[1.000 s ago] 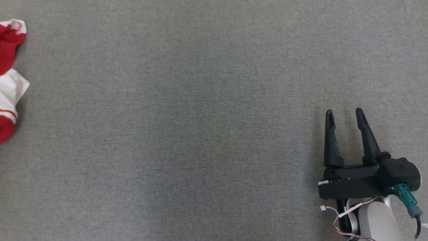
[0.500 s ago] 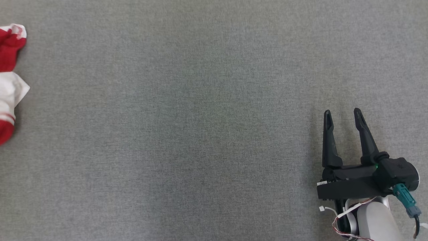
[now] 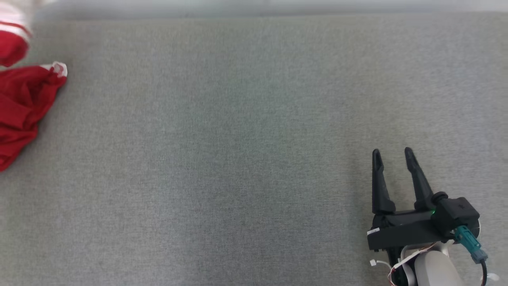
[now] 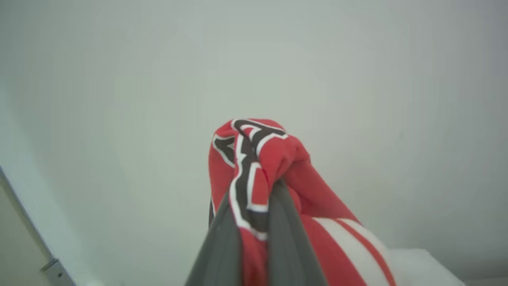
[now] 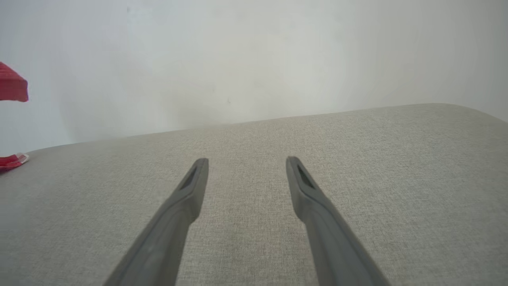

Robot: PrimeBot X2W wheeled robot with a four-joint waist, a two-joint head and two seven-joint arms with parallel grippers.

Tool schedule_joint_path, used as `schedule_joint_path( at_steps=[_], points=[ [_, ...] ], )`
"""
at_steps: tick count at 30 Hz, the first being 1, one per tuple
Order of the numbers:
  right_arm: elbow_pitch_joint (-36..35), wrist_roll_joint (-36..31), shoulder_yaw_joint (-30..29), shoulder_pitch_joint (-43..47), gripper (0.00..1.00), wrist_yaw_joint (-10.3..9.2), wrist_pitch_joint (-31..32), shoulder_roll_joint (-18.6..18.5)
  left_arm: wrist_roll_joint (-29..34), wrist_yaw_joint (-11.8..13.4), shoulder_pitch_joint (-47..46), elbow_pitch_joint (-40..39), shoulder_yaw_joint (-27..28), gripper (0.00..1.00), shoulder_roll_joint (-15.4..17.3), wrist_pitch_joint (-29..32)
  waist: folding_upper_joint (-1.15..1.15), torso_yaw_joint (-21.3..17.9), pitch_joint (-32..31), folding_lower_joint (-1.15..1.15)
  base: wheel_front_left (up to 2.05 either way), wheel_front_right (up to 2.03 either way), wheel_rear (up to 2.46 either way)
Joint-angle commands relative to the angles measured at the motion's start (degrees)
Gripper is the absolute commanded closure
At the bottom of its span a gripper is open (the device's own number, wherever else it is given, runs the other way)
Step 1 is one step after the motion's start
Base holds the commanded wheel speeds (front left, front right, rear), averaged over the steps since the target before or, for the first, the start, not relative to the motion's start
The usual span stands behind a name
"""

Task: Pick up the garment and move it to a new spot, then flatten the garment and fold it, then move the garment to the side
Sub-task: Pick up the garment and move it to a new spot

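Garment (image 3: pixel 22 103) clamped at the left; right end effector (image 3: pixel 392 153) spread, empty.
A bunched red-and-white fold is pinched between the closed fingers of the left end effector (image 4: pixel 254 190), at the left edge of the grey counter (image 3: pixel 238 139); at the near right nothing is held.

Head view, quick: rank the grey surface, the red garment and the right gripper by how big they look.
Largest: grey surface, by far.
Then: red garment and right gripper look about alike; the garment is cut off at the frame edge, so no ranking.
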Motion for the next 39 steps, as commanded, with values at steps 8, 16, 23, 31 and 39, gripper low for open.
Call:
schedule_joint_path(
  at_steps=[8,16,23,31,39],
  points=[
    [1.54,3.27,1.56,1.63,0.00,-0.12,-0.04,0.14,-1.38,-0.26,-3.12,-18.26,-8.26,1.00,-4.11,5.19,0.00,-6.71,-4.88,0.01,0.00,0.00,0.00],
    [1.96,5.04,2.18,2.58,0.00,-0.12,-0.04,0.14,-2.66,-0.10,0.97,-27.30,-15.37,1.00,-9.68,8.84,0.00,-13.12,-5.53,0.01,0.00,0.00,0.00],
    [2.32,6.33,2.51,2.79,0.00,-0.12,-0.05,0.14,-4.69,2.75,11.11,-26.78,-18.47,1.00,-15.15,7.36,0.00,-17.04,-5.38,0.01,0.00,0.00,0.00],
    [2.29,6.64,2.38,2.80,0.00,-0.12,-0.05,0.15,-5.09,3.92,22.15,-20.56,-21.81,1.00,-17.38,5.29,0.00,-18.53,-4.34,0.01,0.00,0.00,0.00],
    [2.98,6.33,2.31,2.08,0.00,-0.12,-0.05,0.17,-5.30,3.12,29.56,-9.65,-26.29,0.98,-20.54,3.43,0.00,-17.84,-4.27,0.01,0.00,0.00,0.00]
  ],
)
